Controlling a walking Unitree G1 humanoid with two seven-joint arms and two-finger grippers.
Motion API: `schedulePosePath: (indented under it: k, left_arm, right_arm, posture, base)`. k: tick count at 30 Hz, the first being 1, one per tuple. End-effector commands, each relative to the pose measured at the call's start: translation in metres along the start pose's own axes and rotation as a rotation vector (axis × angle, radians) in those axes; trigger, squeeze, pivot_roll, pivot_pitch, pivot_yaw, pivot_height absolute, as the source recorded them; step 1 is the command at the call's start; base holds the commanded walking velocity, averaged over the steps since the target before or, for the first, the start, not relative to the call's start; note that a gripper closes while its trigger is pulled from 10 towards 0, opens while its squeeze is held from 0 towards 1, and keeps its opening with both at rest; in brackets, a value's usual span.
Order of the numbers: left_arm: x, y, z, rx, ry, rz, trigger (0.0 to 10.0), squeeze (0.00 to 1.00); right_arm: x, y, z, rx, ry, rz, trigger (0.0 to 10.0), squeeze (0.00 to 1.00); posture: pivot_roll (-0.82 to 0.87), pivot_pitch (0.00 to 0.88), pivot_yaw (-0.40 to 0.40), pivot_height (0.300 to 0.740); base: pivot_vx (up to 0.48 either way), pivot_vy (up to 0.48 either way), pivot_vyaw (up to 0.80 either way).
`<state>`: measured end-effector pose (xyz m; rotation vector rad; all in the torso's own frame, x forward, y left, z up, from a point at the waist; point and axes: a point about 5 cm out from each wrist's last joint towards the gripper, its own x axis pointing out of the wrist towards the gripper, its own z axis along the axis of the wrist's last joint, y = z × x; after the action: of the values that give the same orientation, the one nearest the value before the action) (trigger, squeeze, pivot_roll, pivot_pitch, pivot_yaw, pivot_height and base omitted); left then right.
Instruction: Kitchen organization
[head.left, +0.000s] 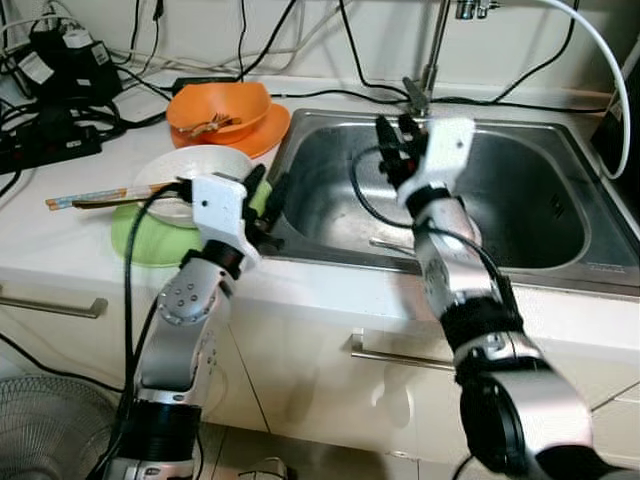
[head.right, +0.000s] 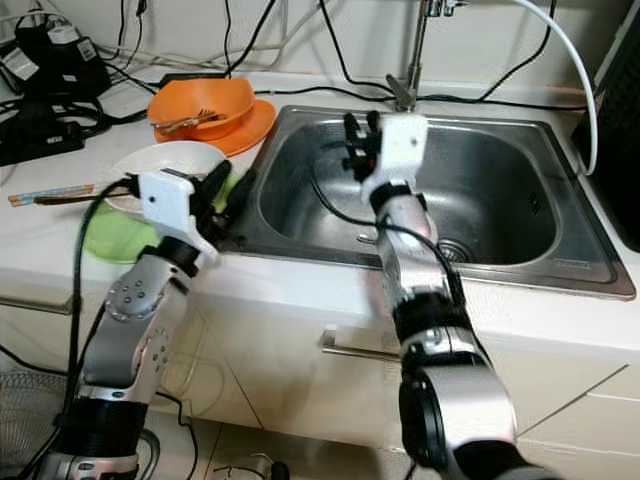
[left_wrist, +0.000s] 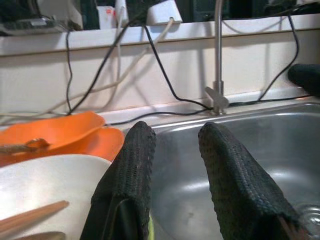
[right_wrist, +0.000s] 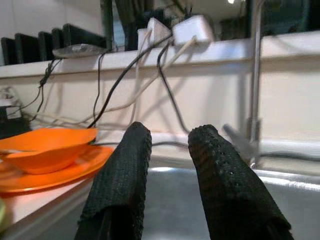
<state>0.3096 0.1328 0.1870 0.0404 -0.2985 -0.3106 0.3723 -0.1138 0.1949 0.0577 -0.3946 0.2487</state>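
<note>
The white bowl (head.left: 190, 172) sits on a green plate (head.left: 150, 238) on the counter just beside the sink (head.left: 520, 215), on its left. The left gripper (head.left: 265, 200) hangs between bowl and sink rim, fingers slightly parted and empty; it is the nearer arm. Chopsticks (head.left: 85, 198) lie across the bowl, pointing away from the sink. Behind it, an orange bowl (head.left: 218, 108) holding forks rests on an orange plate (head.left: 262, 135). The right gripper (head.left: 395, 135) hovers over the sink, narrowly open, holding nothing.

Orange bowl (head.left: 219, 109), white bowl (head.left: 190, 172), green plate (head.left: 150, 238).
</note>
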Motion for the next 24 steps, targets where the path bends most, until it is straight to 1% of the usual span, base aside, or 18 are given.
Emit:
schedulePosePath:
  k: [1, 3, 4, 5, 6, 7, 13, 14, 15, 17, 20, 22, 24]
  left_arm:
    - [0.003, 0.003, 0.004, 0.018, -0.02, 0.023, 10.0, 0.0]
    - [0.004, 0.003, 0.004, 0.019, -0.025, 0.033, 10.0, 0.0]
    - [0.004, 0.003, 0.004, 0.019, -0.025, 0.033, 10.0, 0.0]
    - [0.004, 0.004, 0.005, 0.024, -0.033, 0.036, 10.0, 0.0]
    - [0.004, 0.004, 0.005, 0.024, -0.033, 0.036, 10.0, 0.0]
    - [0.005, 0.004, 0.005, 0.026, -0.039, 0.039, 10.0, 0.0]
    - [0.002, 0.006, 0.004, 0.063, -0.041, 0.047, 10.0, 0.0]
    - [-0.001, 0.007, 0.001, 0.058, -0.037, 0.059, 10.0, 0.0]
    - [-0.001, 0.007, 0.001, 0.058, -0.037, 0.059, 10.0, 0.0]
    - [-0.005, 0.01, -0.002, 0.058, -0.029, 0.079, 10.0, 0.0]
    - [-0.01, 0.013, -0.006, 0.063, -0.016, 0.098, 10.0, 0.0]
    - [-0.011, 0.014, -0.008, 0.064, -0.012, 0.102, 10.0, 0.0]
    - [-0.017, 0.018, -0.012, 0.073, 0.004, 0.12, 10.0, 0.0]
  right_arm:
    - [0.001, 0.002, 0.01, -0.032, -0.045, 0.018, 10.0, 0.0]
    - [-0.005, -0.002, 0.006, -0.03, -0.039, -0.003, 10.0, 0.0]
    - [-0.005, -0.002, 0.006, -0.03, -0.039, -0.003, 10.0, 0.0]
    - [-0.013, -0.007, 0.002, -0.023, -0.028, -0.033, 10.0, 0.0]
    - [-0.013, -0.007, 0.002, -0.023, -0.028, -0.033, 10.0, 0.0]
    - [-0.017, -0.009, 0.001, -0.022, -0.021, -0.046, 10.0, 0.0]
    - [-0.029, -0.01, -0.002, -0.049, 0.0, -0.045, 10.0, 0.0]
    - [-0.037, -0.012, -0.008, -0.067, 0.021, -0.042, 10.0, 0.0]
    - [-0.037, -0.012, -0.008, -0.067, 0.021, -0.042, 10.0, 0.0]
    - [-0.046, -0.015, -0.014, -0.084, 0.036, -0.055, 10.0, 0.0]
    - [-0.053, -0.02, -0.016, -0.091, 0.045, -0.079, 10.0, 0.0]
    - [-0.055, -0.021, -0.017, -0.093, 0.048, -0.081, 10.0, 0.0]
    - [-0.062, -0.029, -0.018, -0.127, 0.06, -0.1, 10.0, 0.0]
  posture:
    - [0.16, 0.048, 0.069, 0.74]
    - [0.16, 0.05, 0.07, 0.74]
    - [0.16, 0.05, 0.07, 0.74]
    - [0.16, 0.053, 0.072, 0.74]
    - [0.16, 0.053, 0.072, 0.74]
    - [0.16, 0.054, 0.073, 0.74]
    - [0.17, 0.054, 0.073, 0.74]
    - [0.16, 0.056, 0.073, 0.74]
    - [0.16, 0.056, 0.073, 0.74]
    - [0.16, 0.058, 0.074, 0.74]
    - [0.16, 0.06, 0.073, 0.74]
    - [0.16, 0.06, 0.073, 0.74]
    - [0.15, 0.062, 0.074, 0.74]
  base:
    - [0.0, 0.0, 0.0]
    - [0.0, 0.0, 0.0]
    - [0.0, 0.0, 0.0]
    - [0.0, 0.0, 0.0]
    - [0.0, 0.0, 0.0]
    - [0.0, 0.0, 0.0]
    - [0.0, 0.0, 0.0]
    - [0.0, 0.0, 0.0]
    - [0.0, 0.0, 0.0]
    - [0.0, 0.0, 0.0]
    - [0.0, 0.0, 0.0]
    - [0.0, 0.0, 0.0]
    - [0.0, 0.0, 0.0]
